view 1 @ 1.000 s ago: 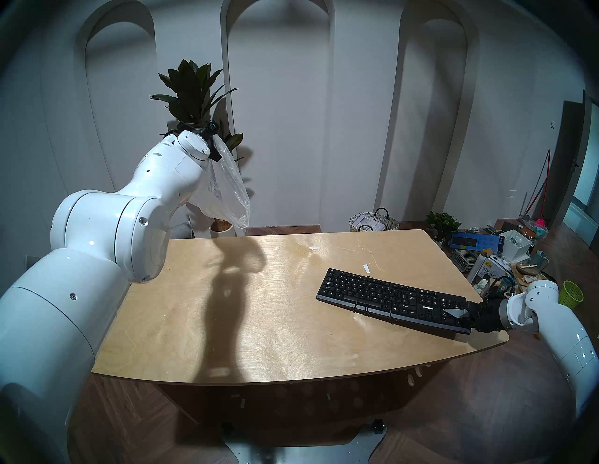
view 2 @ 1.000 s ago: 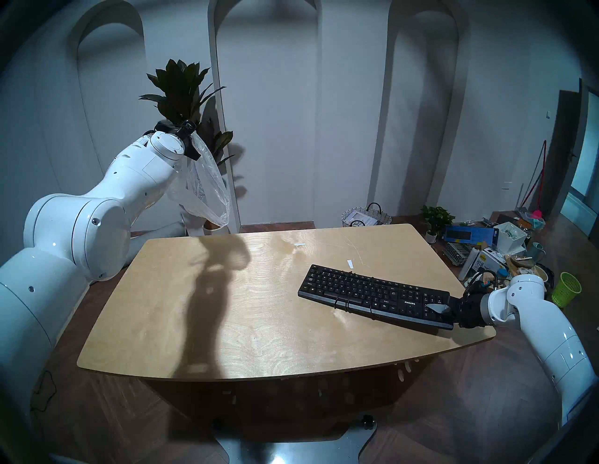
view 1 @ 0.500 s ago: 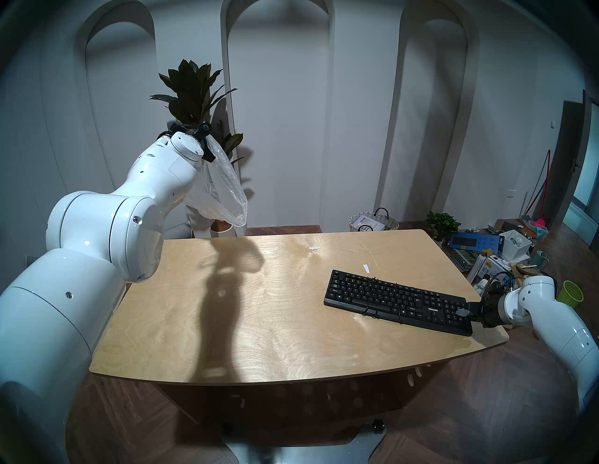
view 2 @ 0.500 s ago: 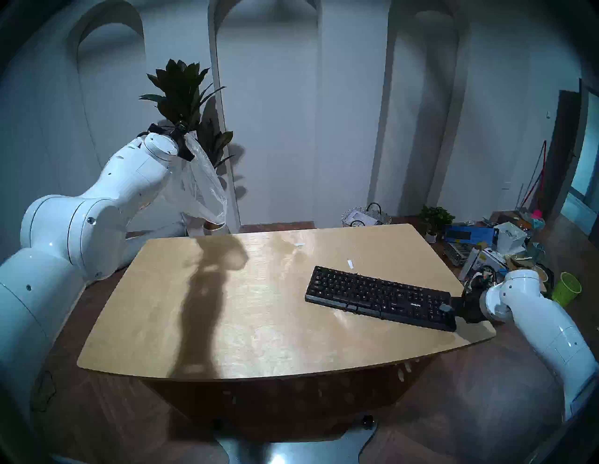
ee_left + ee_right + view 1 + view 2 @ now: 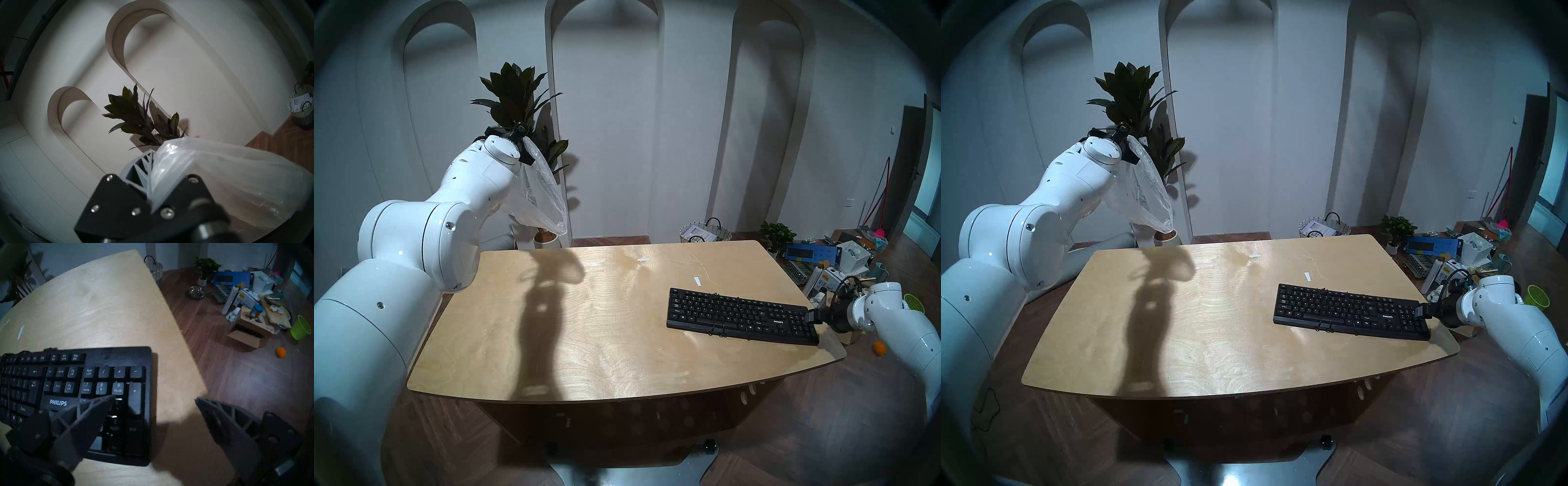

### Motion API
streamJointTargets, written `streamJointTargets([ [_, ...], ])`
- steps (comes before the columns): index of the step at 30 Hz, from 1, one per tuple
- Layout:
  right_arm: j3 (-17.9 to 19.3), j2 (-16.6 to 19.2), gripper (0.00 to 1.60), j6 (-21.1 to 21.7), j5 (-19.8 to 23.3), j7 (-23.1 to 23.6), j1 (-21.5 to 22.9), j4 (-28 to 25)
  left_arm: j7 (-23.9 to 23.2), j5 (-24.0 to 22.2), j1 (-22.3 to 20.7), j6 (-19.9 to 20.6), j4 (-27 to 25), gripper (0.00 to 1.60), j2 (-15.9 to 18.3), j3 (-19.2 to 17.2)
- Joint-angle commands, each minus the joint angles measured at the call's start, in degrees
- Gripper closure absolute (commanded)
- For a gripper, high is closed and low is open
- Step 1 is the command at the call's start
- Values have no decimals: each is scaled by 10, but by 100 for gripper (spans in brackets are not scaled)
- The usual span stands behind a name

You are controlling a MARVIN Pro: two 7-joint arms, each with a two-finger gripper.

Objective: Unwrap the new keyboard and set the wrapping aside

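The table (image 5: 551,339) is the landmark: the keyboard (image 5: 741,315) lies flat at its right end, rigid, fairly light and best taken by a short edge, where the right gripper (image 5: 154,405) hangs with jaws spread and empty. High beyond the table's far left corner, the wrapping (image 5: 541,200) dangles limp, thin and slippery, so it needs a bunched pinch; the left gripper (image 5: 151,162) is clenched on its top.

Dim room, hard arm shadow across the table (image 5: 619,356), right wrist view blurred.

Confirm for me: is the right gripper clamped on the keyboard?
No. In the right wrist view the right gripper stands wide open, one finger over the keyboard, the other off its end.
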Motion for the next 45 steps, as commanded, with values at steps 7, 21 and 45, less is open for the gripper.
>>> streamJointTargets([
  [7,88,45,0,-57,6,27,81,73,10,-11,-44,-43,-59,160,38,-15],
  [21,151,61,0,-86,25,30,134,111,25,-21,24,-57,-56,160,79,-32],
  [45,174,59,0,-103,33,30,163,142,28,-46,128,-96,-54,160,82,-49],
])
